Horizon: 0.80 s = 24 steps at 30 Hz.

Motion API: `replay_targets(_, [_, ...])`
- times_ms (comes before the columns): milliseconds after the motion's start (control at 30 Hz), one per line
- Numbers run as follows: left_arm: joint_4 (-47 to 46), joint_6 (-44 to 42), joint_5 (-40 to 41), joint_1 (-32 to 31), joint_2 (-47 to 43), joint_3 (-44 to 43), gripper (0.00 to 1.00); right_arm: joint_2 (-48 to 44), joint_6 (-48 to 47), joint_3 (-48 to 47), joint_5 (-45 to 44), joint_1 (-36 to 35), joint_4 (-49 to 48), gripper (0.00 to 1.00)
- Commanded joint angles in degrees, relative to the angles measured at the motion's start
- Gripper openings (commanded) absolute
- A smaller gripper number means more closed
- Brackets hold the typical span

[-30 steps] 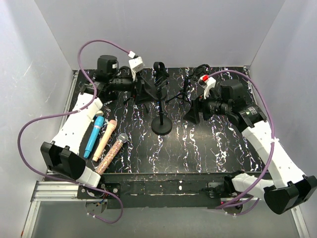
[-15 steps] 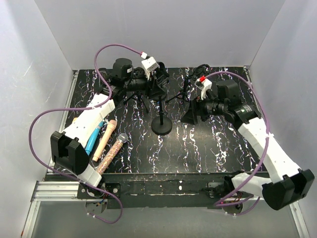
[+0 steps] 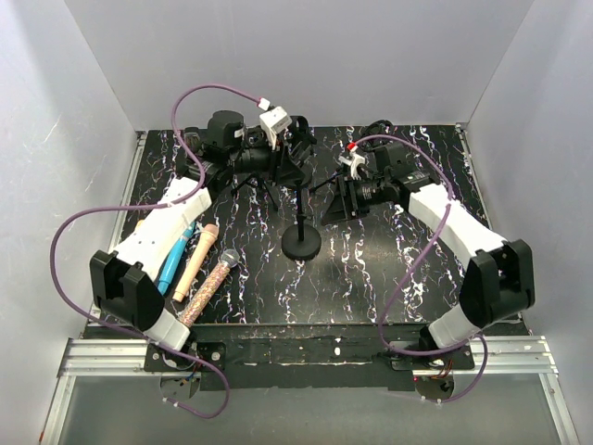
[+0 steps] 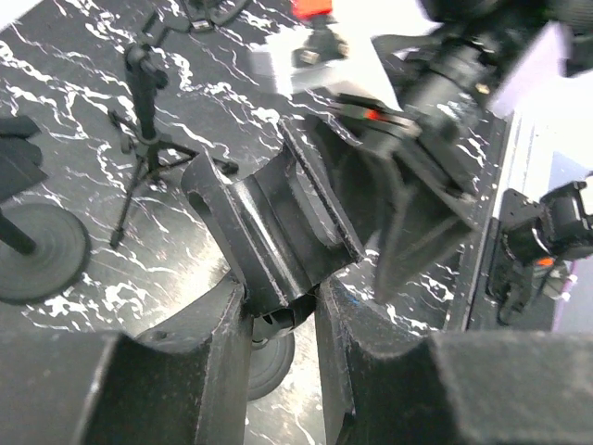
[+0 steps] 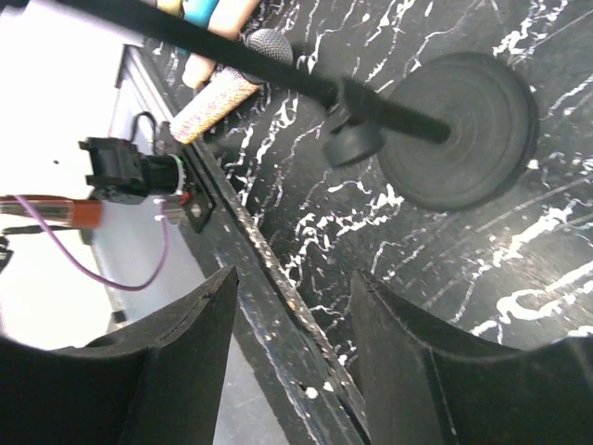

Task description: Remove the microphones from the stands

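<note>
clamping in from the left, the left end effector [image 4: 283,301] has its two fingers [image 4: 208,352] pressed against either side of the black microphone [image 4: 283,218] clip, down at its lower end, so it is grasping it. the clip at the top of the stand [image 3: 300,209] is empty. in the top view this grip is at the far middle of the table [image 3: 389,269]. from there the stand's pole runs toward the near side to a round base [image 3: 301,246] that rests flat on the black marbled surface.

the right end effector [image 3: 336,199] hangs just right of the pole, near it but apart from it. its fingers [image 5: 181,348] are spread and released, with only the table's near edge showing between them. in its wrist view the pole crosses the upper part of the picture and meets the round base at the upper right.

three microphones lie side by side on the left part of the table, well apart from the stand. a blue one [image 3: 176,255] is farthest left, partly under the left arm. a peach one [image 3: 196,260] lies next to it. a glittery one [image 3: 211,283] with a grey mesh head lies closest to the stand. a small black tripod [image 4: 139,120] stands on the table beyond the held microphone clip in the left wrist view.
</note>
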<state>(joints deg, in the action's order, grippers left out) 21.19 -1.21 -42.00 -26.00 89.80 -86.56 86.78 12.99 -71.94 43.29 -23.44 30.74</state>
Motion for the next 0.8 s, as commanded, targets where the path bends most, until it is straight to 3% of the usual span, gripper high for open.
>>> replay_targets(0, [4.39,1.49,-2.47,-0.02,-7.61,2.71,0.0,4.35,7.82,-0.84,10.75,1.29,-7.52,0.56])
replay_targets(200, [2.37,-2.3,2.79,-0.02,-14.64,9.82,0.0,9.63,17.41,0.93,16.04,1.12,-15.88,0.53])
replay_targets(467, [-0.71,-1.69,9.03,-0.02,-20.19,15.81,0.0,14.72,19.35,-1.7,17.79,-3.27,-15.89,0.56])
replay_targets(767, [-3.26,-4.24,9.22,-0.02,-22.74,18.45,0.0,19.56,22.94,-2.85,16.47,-5.56,-16.41,0.59])
